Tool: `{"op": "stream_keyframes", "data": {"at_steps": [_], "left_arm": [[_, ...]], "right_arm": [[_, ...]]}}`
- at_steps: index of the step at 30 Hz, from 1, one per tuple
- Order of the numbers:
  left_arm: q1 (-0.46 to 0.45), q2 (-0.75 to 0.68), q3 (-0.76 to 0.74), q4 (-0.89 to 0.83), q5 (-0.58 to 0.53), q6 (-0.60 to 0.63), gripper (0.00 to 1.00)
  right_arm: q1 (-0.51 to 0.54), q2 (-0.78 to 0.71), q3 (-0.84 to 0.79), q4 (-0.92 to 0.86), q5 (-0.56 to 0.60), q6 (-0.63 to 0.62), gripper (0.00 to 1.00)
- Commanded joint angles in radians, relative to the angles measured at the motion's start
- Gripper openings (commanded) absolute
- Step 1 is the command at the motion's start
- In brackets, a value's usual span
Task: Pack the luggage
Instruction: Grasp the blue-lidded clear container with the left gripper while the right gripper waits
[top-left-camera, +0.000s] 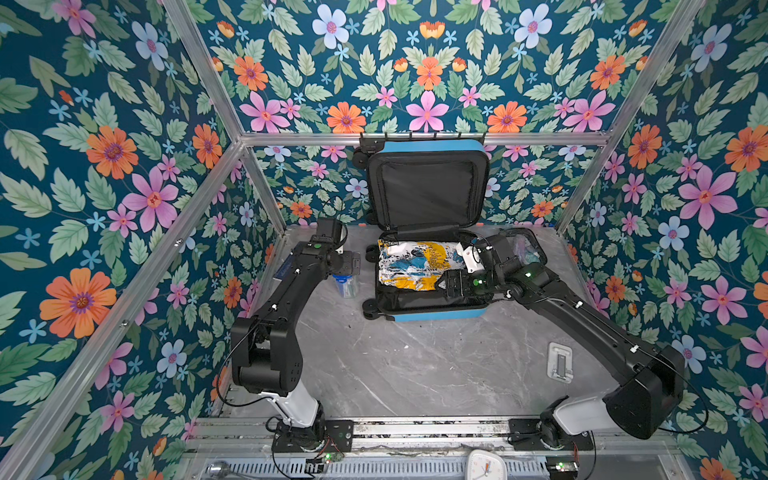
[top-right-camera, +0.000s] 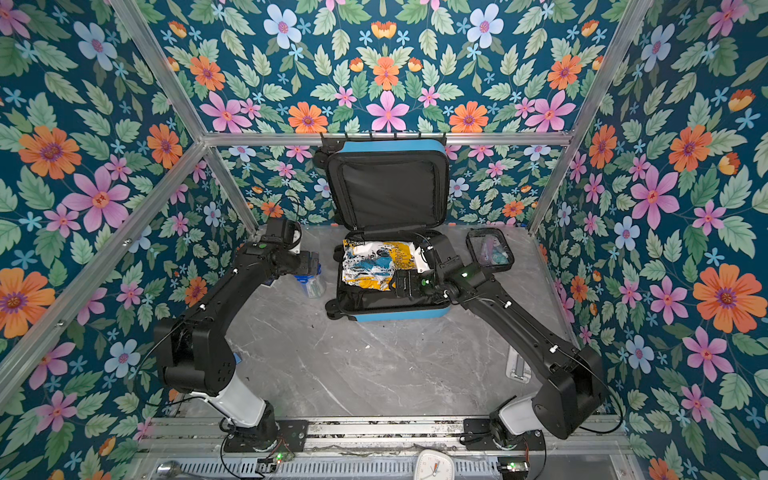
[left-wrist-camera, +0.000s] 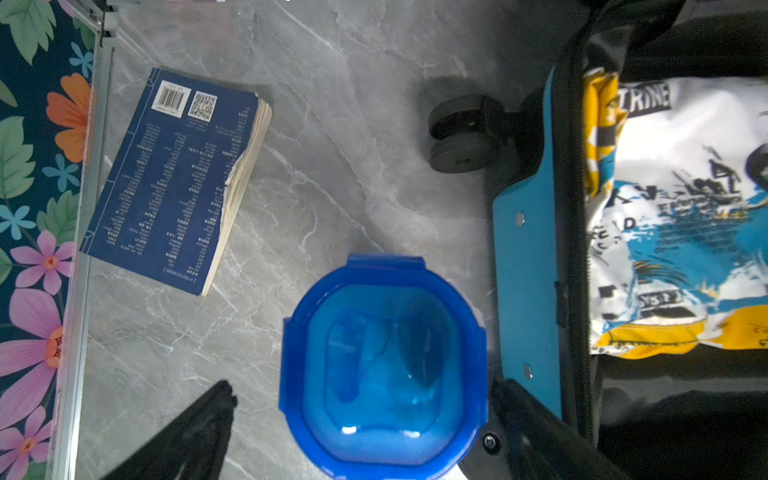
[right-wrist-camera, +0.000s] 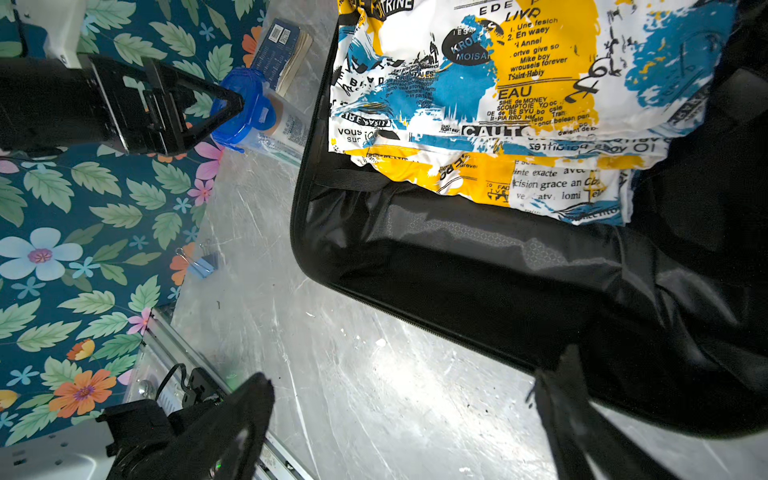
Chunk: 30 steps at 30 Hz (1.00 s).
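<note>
The luggage (top-left-camera: 440, 314) lies open at the back of the table (top-left-camera: 415, 374) — lid upright, a folded printed garment (top-left-camera: 419, 264) in its lower half; the right gripper (right-wrist-camera: 409, 378) hangs over its near rim, jaws wide and empty; the left gripper (left-wrist-camera: 365, 386), equally wide, hovers above a blue-lidded container (left-wrist-camera: 382, 332) just beside it.

1. We set both top views high at the front, looking down and back across the table (top-left-camera: 415, 365) to the open luggage (top-left-camera: 428, 195); they shared nearly the whole scene.
2. We had the left wrist camera facing straight down, close over the jar (left-wrist-camera: 382, 365), taking in the book (left-wrist-camera: 166, 183) and one luggage side.
3. We had the right wrist camera looking down past the right gripper (right-wrist-camera: 411, 374), near the luggage rim. It shared the jar, book and shirt (right-wrist-camera: 498, 83) with the left wrist view.
</note>
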Motion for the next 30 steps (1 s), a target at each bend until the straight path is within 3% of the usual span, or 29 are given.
{"op": "stream_keyframes", "data": {"at_steps": [1, 14, 30], "left_arm": [[-0.009, 0.040, 0.041, -0.038, 0.012, 0.020, 1.00], [-0.042, 0.125, 0.101, -0.090, -0.140, 0.018, 1.00], [-0.043, 0.191, 0.103, -0.091, -0.101, 0.012, 1.00]], "right_arm": [[0.001, -0.013, -0.007, 0.008, 0.011, 0.008, 0.99], [0.001, -0.047, -0.027, 0.011, 0.019, 0.012, 0.99], [0.001, -0.052, -0.027, 0.004, 0.034, 0.016, 0.99]]}}
